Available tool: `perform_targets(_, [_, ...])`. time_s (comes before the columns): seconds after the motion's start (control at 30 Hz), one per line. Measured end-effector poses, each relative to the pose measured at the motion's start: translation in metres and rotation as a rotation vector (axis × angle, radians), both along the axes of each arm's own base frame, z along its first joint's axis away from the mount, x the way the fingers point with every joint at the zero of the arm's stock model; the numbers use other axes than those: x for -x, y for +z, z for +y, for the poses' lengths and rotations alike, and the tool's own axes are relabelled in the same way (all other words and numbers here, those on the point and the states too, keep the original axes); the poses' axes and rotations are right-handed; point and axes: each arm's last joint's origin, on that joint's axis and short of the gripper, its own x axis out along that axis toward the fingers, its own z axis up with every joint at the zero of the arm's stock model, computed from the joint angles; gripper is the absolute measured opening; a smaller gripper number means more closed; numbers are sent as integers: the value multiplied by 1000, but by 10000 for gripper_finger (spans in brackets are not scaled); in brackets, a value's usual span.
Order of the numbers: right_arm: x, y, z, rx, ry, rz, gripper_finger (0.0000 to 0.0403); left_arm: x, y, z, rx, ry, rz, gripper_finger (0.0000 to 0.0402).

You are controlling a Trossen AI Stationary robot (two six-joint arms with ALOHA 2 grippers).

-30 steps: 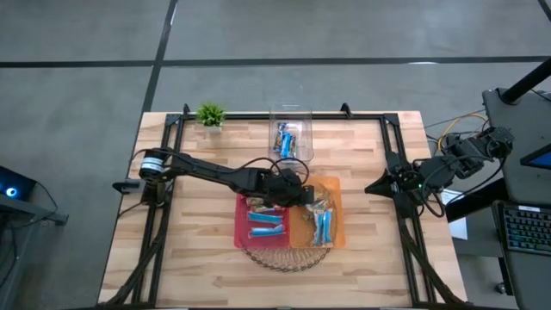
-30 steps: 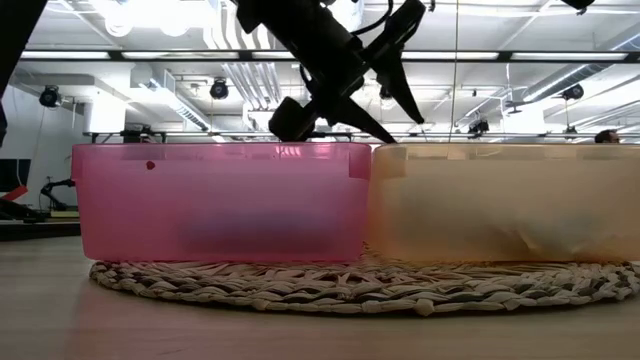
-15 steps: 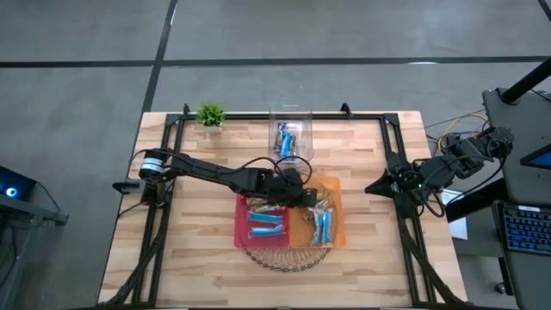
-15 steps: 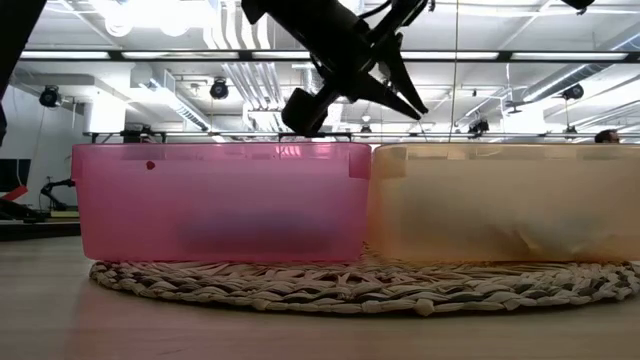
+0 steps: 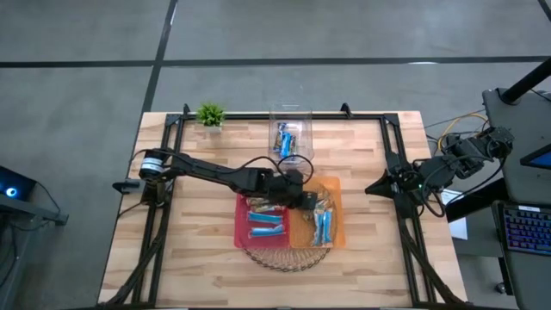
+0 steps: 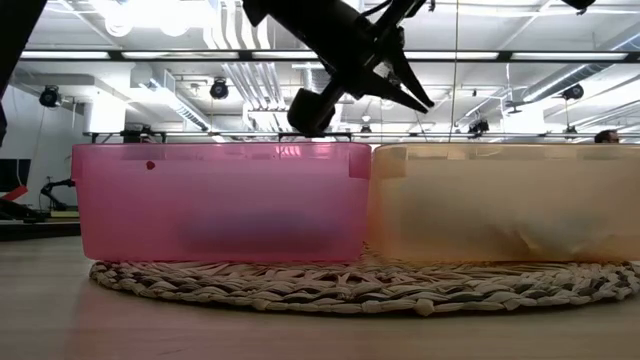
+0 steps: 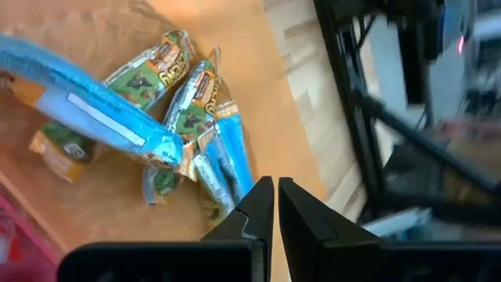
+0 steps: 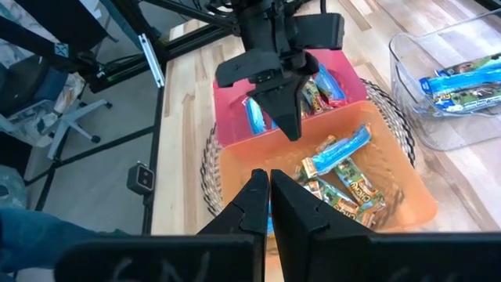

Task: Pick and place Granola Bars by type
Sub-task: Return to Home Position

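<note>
Returning to home is judged the step in hand. The left gripper (image 7: 275, 184) is closed on nothing, its fingers pressed together. It hangs above the orange bin (image 6: 500, 205), near the wall that bin shares with the pink bin (image 6: 215, 200).

Bars (image 7: 196, 102) lie in all three containers:
- Orange bin: yellow-green wrapped ones with a few blue.
- Pink bin: mostly blue.
- Clear bin (image 5: 291, 114), farther back: blue and yellow-green wrapped ones.

No loose bar shows on the table (image 5: 198, 250).

Next move, as judged: lift clear of the bin rims, then fold the arm back toward its base at the table's left edge.

Left arm pose: stretched long across the table, gripper tilted downward toward the orange bin.

Right gripper (image 8: 268, 176): closed, arm folded at the table's right edge.
</note>
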Motion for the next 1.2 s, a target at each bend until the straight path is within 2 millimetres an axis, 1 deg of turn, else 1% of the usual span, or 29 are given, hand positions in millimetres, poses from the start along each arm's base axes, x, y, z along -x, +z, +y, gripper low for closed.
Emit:
perform_targets(0.07, [0,0,0,-2,0,-3,9,1,-1,0,-19,-82,12,5])
perform_targets(0.17, [-1,1,0,0,-5,-19,9,6,8,-4,-87,-330,-26,5])
perform_targets(0.23, [-1,2,-1,9,-36,-28,9,12,22,-8,-146,-456,-88,5])
perform_targets(0.33, [-2,2,-2,21,-88,-43,9,25,49,-11,-258,-524,-182,5])
perform_targets(0.43, [-3,4,-2,61,-90,-74,9,45,78,-12,-416,-539,-260,5])
perform_targets(0.53, [-6,11,-1,107,-73,-149,8,74,107,-11,-566,-511,-332,5])
perform_targets(0.6, [-8,16,0,147,-45,-205,8,96,122,-9,-638,-489,-371,5])
perform_targets(0.7, [-10,20,0,191,-44,-268,9,128,136,-5,-715,-482,-418,5])
perform_targets(0.8, [-10,19,-1,213,-87,-296,8,159,146,0,-749,-450,-460,5])
perform_targets(0.9, [-8,9,-3,216,-94,-303,9,189,153,5,-677,-393,-511,5])
perform_targets(0.97, [-6,1,-4,205,-96,-324,9,204,156,7,-606,-354,-535,5])
perform_targets(1.07, [-6,-9,-4,184,-101,-398,9,221,153,9,-490,-303,-549,5])
perform_targets(1.1, [-6,-12,-4,185,-102,-431,9,226,150,10,-488,-302,-548,5])
perform_targets(1.2, [-6,-18,-5,186,-104,-531,9,236,138,12,-605,-351,-541,5])
